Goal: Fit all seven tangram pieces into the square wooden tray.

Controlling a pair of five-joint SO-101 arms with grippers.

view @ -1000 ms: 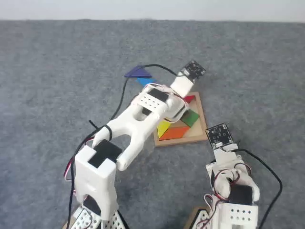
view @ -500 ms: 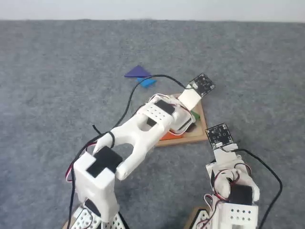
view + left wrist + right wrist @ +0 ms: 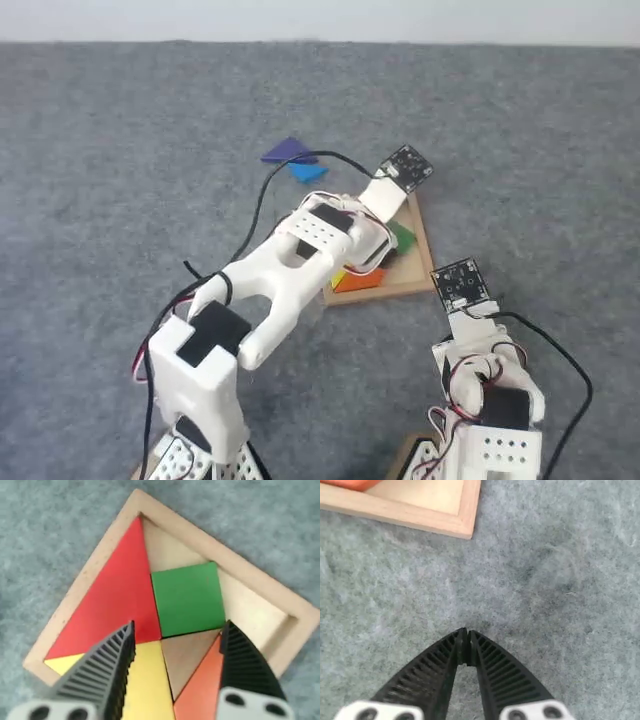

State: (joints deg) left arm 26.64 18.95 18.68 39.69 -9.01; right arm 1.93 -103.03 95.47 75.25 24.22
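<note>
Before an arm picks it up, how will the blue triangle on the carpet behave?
The blue triangle looks thin and flat: probably stiff, light, unlikely to roll. Lying flush on the fuzzy carpet, it may resist sliding.

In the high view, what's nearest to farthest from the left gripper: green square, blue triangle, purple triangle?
1. Green square, in the tray, right at the left gripper.
2. Blue triangle, on the carpet beyond the tray.
3. Purple triangle, just past the blue one.

Pale matt wood tray, smooth flat-coloured pieces, fuzzy grey cloth table, ribbed black plastic fingers.
</note>
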